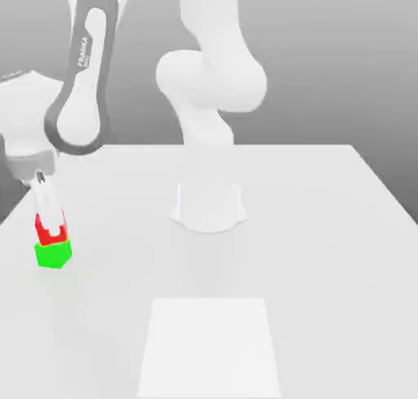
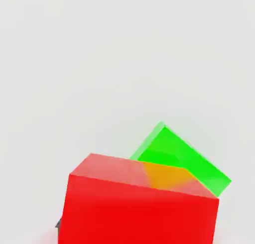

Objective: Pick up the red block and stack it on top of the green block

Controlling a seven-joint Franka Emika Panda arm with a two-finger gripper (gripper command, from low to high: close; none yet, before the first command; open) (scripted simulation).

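Red block (image 2: 139, 213), small cube, gripped between the closed-in fingers of the gripper (image 1: 52, 230) and poised at the green block (image 1: 53, 254), above it in the exterior view, presumably so that it can be set down as the upper of the pair. Green block, on the table (image 1: 310, 267), turned at an angle to the red one, likely serving as base; arm (image 1: 82, 71), reaching out to the exterior view's left, its hand pointing down, apparently for a lowering from overhead
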